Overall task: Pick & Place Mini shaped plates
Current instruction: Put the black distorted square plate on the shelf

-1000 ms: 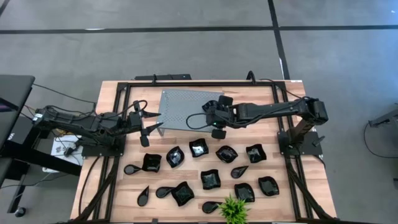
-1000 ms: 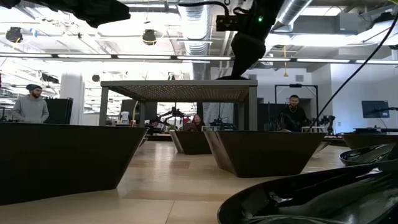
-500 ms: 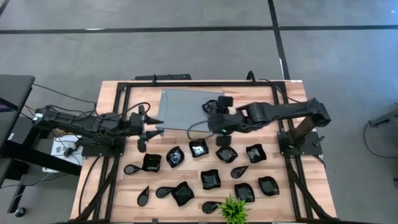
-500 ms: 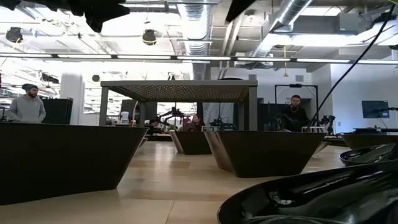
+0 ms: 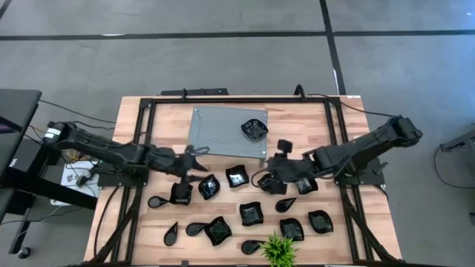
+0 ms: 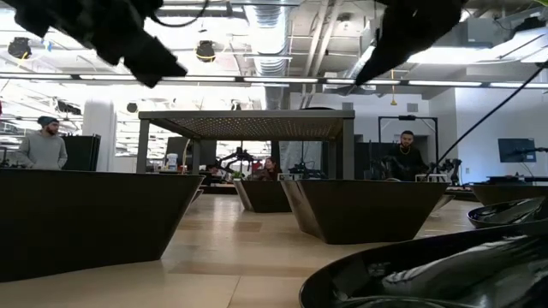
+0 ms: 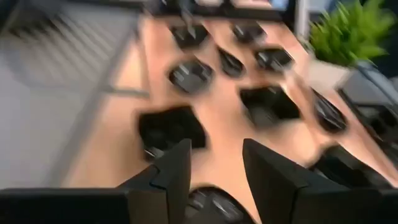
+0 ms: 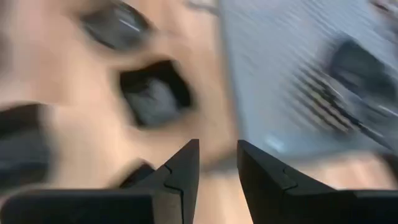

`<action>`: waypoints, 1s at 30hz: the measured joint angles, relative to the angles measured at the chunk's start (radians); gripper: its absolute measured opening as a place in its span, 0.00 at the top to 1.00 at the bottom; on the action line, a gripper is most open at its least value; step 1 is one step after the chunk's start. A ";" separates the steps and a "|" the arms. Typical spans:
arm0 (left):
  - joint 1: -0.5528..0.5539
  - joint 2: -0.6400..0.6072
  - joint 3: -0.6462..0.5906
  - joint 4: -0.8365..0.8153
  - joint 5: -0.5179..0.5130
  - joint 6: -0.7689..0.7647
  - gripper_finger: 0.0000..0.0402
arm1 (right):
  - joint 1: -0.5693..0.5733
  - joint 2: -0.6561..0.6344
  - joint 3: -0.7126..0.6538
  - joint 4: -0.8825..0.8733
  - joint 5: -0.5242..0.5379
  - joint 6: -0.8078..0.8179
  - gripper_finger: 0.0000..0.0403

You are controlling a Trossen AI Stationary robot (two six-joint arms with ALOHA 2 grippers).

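Observation:
Several glossy black mini shaped plates [image 5: 251, 213] lie on the wooden table's near half. One more plate [image 5: 254, 129] rests on top of the grey perforated stand [image 5: 223, 130], near its right end. My left gripper [image 5: 197, 163] hovers open just off the stand's near left corner, above the left-hand plates [image 5: 180, 193]. In its wrist view the fingers [image 7: 214, 168] hold nothing. My right gripper [image 5: 264, 176] hangs open over the plates [image 5: 269, 183] in front of the stand. Its fingers [image 8: 217, 165] are empty too.
A small green plant [image 5: 278, 251] stands at the near edge. Black frame rails [image 5: 141, 133] run along the table's sides and back. In the low view the stand [image 6: 248, 120] rises behind large dark plates [image 6: 360, 210]. People are in the room beyond.
My right gripper has drawn back from the stand toward the near edge and now hangs over the plates in front of it. One plate has stayed on the stand's top. My left gripper has reached toward the table's right and near side, and it has come down.

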 joint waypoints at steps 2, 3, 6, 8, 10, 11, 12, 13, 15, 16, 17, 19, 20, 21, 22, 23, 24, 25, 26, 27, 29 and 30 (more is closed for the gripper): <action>-0.010 0.056 0.000 -0.004 0.059 -0.024 0.61 | -0.007 -0.032 -0.044 0.099 -0.075 -0.080 0.75; -0.019 0.082 0.000 -0.008 0.082 -0.026 0.60 | -0.010 -0.044 -0.056 0.136 -0.095 -0.113 0.75; -0.056 0.144 0.000 -0.070 0.126 0.054 0.57 | -0.017 -0.080 -0.089 0.205 -0.100 -0.166 0.75; -0.083 0.169 0.000 -0.143 0.127 0.073 0.56 | -0.020 -0.097 -0.103 0.220 -0.100 -0.162 0.75; -0.109 0.182 0.000 -0.214 0.121 0.049 0.55 | -0.021 -0.103 -0.108 0.219 -0.100 -0.140 0.75; -0.123 0.181 0.000 -0.253 0.120 0.032 0.55 | -0.021 -0.105 -0.108 0.219 -0.100 -0.134 0.75; -0.138 0.181 0.000 -0.280 0.121 0.011 0.55 | -0.021 -0.106 -0.108 0.219 -0.100 -0.131 0.75; -0.156 0.178 0.000 -0.299 0.121 -0.012 0.56 | -0.021 -0.107 -0.108 0.220 -0.100 -0.130 0.75; -0.191 0.158 0.000 -0.327 0.121 -0.062 0.57 | -0.021 -0.108 -0.108 0.222 -0.100 -0.142 0.75; -0.209 0.151 0.000 -0.329 0.121 -0.091 0.58 | -0.020 -0.108 -0.108 0.223 -0.100 -0.149 0.75; -0.227 0.141 0.000 -0.335 0.121 -0.122 0.58 | -0.021 -0.108 -0.108 0.223 -0.099 -0.157 0.75; -0.264 0.120 0.000 -0.363 0.121 -0.195 0.59 | -0.023 -0.108 -0.108 0.224 -0.099 -0.168 0.75; -0.281 0.118 0.001 -0.379 0.122 -0.237 0.59 | -0.024 -0.108 -0.108 0.223 -0.099 -0.170 0.75; -0.298 0.118 0.001 -0.407 0.118 -0.274 0.59 | -0.025 -0.108 -0.108 0.224 -0.099 -0.171 0.75; -0.317 0.118 0.000 -0.438 0.101 -0.309 0.59 | -0.028 -0.108 -0.108 0.224 -0.097 -0.173 0.75; -0.337 0.127 0.000 -0.453 0.077 -0.339 0.59 | -0.032 -0.108 -0.108 0.225 -0.097 -0.177 0.75; -0.356 0.139 0.000 -0.452 0.056 -0.357 0.59 | -0.034 -0.108 -0.108 0.225 -0.097 -0.183 0.75; -0.375 0.147 -0.001 -0.448 0.037 -0.370 0.59 | -0.034 -0.108 -0.108 0.225 -0.097 -0.194 0.75; -0.390 0.156 -0.001 -0.446 0.026 -0.377 0.59 | -0.039 -0.108 -0.108 0.228 -0.097 -0.204 0.75; -0.404 0.168 -0.001 -0.442 0.015 -0.384 0.59 | -0.042 -0.108 -0.108 0.230 -0.097 -0.211 0.75; -0.425 0.193 -0.002 -0.450 -0.010 -0.404 0.59 | -0.050 -0.108 -0.108 0.230 -0.097 -0.217 0.75; -0.433 0.205 -0.002 -0.447 -0.020 -0.407 0.59 | -0.055 -0.108 -0.108 0.232 -0.097 -0.222 0.75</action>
